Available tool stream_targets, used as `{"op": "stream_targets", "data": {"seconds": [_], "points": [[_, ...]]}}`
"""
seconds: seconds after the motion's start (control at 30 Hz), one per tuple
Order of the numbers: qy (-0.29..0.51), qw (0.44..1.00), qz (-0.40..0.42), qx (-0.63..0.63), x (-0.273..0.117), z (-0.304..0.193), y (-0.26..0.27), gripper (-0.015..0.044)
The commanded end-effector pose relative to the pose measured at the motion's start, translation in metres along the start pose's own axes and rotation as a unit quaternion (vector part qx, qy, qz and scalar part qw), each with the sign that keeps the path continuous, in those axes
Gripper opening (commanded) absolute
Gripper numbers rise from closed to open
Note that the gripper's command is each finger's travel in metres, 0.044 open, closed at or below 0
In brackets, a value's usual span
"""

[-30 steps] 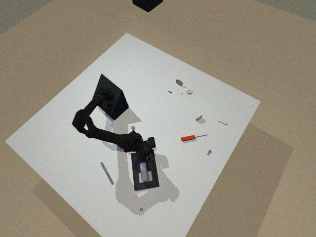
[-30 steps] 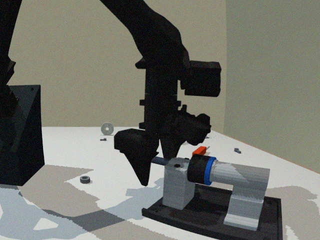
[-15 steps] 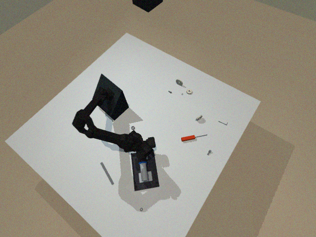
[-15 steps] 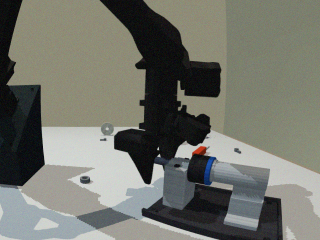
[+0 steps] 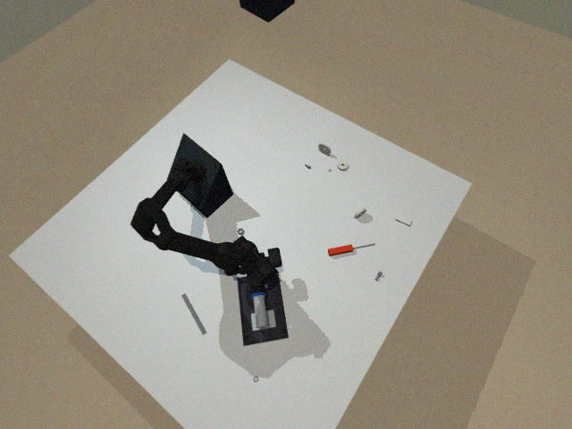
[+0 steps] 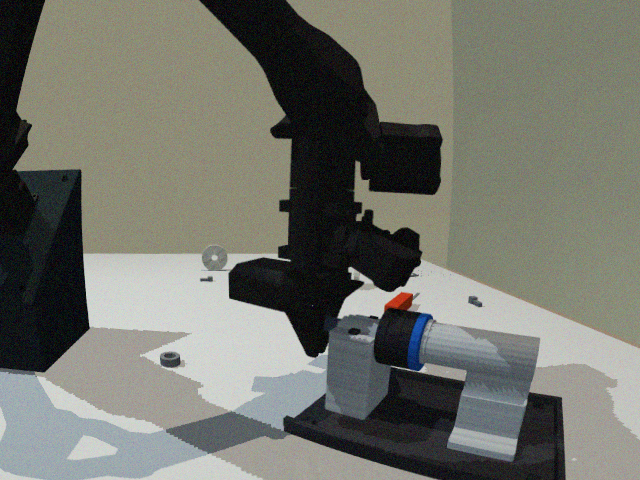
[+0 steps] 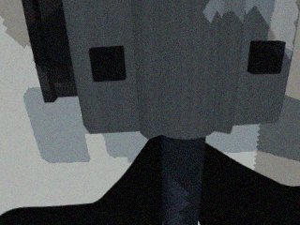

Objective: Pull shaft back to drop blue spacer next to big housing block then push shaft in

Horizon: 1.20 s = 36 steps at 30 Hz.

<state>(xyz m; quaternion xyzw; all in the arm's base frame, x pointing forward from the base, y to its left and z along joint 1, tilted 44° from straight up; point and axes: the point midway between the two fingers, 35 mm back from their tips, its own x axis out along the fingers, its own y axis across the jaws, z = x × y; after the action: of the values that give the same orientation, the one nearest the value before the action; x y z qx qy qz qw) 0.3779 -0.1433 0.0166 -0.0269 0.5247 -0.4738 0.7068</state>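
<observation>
The gripper (image 5: 258, 287) (image 6: 314, 353) (image 7: 170, 140) is clamped on the dark, smooth shaft (image 6: 330, 323) (image 7: 184, 183), at lower center in the wrist view; the blue spacer (image 5: 258, 294) (image 6: 419, 342) is ring-shaped, beside black ones.
</observation>
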Motion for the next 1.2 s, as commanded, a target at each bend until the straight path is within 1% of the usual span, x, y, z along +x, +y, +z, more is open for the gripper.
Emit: {"op": "stream_targets", "data": {"seconds": [0.0,0.83,1.17], "points": [[-0.001,1.000,-0.002,0.001,0.000,0.000,-0.001,0.0000],[-0.001,1.000,-0.002,0.000,0.000,-0.015,-0.001,0.0000],[-0.001,1.000,-0.002,0.000,0.000,-0.014,-0.001,0.0000]]}}
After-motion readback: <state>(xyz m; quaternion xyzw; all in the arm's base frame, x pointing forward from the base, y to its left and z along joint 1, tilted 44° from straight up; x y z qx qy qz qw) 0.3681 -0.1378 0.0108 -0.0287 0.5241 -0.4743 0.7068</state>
